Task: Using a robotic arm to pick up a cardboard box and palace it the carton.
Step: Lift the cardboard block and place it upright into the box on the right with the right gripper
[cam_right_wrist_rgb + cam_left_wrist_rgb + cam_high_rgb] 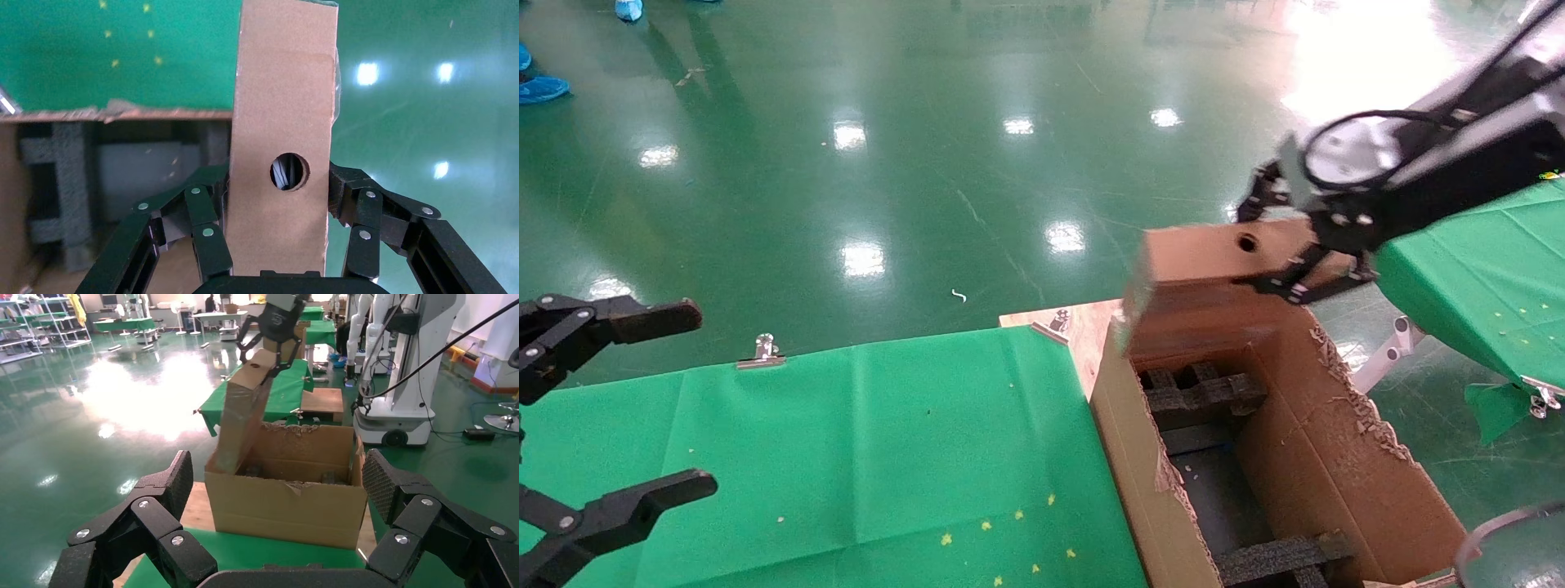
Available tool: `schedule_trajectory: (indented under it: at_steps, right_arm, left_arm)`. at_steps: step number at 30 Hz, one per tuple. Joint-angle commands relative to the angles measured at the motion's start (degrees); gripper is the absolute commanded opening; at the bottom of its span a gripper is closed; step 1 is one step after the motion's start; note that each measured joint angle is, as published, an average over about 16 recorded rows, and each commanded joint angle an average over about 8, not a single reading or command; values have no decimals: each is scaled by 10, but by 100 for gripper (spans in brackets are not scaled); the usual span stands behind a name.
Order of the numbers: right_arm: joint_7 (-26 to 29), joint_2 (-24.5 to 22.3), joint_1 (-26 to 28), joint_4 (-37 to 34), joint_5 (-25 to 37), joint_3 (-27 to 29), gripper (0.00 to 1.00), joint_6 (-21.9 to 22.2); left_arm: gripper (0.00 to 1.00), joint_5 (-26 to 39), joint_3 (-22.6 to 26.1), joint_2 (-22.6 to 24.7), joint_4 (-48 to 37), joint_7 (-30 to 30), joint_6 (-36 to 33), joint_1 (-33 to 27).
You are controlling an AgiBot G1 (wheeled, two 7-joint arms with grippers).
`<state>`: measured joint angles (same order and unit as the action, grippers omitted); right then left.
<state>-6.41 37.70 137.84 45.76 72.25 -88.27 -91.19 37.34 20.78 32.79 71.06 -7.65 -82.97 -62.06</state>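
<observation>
Your right hand [1291, 245] pinching the cardboard box [1214, 255] by its holed end, box tilted over the carton [1344, 457] far edge, lower end inside, left hand [597, 416] spread, parked over the worktop [846, 457].

Green tablecloth [846, 457] — metal clip [762, 353] — glossy floor [928, 163].

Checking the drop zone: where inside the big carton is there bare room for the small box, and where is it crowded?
The large torn-flap brown carton has a bare floor strip mid-length, between the far black foam inserts and the near foam insert. Both ends are crowded. The right gripper holds the small flat cardboard box over the far edge.
</observation>
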Motion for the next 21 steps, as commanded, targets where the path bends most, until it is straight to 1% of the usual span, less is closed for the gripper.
schedule_trajectory:
  at_steps: [1, 6, 11, 16, 21]
  right_arm:
    - [8, -18, 11, 11, 0, -18, 0, 1]
    - [22, -56, 33, 31, 2, -54, 0, 1]
    - [32, -82, 49, 44, 1, -80, 0, 1]
    - [36, -93, 56, 51, 1, -93, 0, 1]
    - [35, -89, 54, 49, 1, -88, 0, 1]
  left_arm:
    - [100, 0, 0, 0, 0, 0, 0, 0]
    - [100, 0, 0, 0, 0, 0, 0, 0]
    - [100, 0, 0, 0, 0, 0, 0, 0]
    - [100, 0, 0, 0, 0, 0, 0, 0]
    - [100, 0, 0, 0, 0, 0, 0, 0]
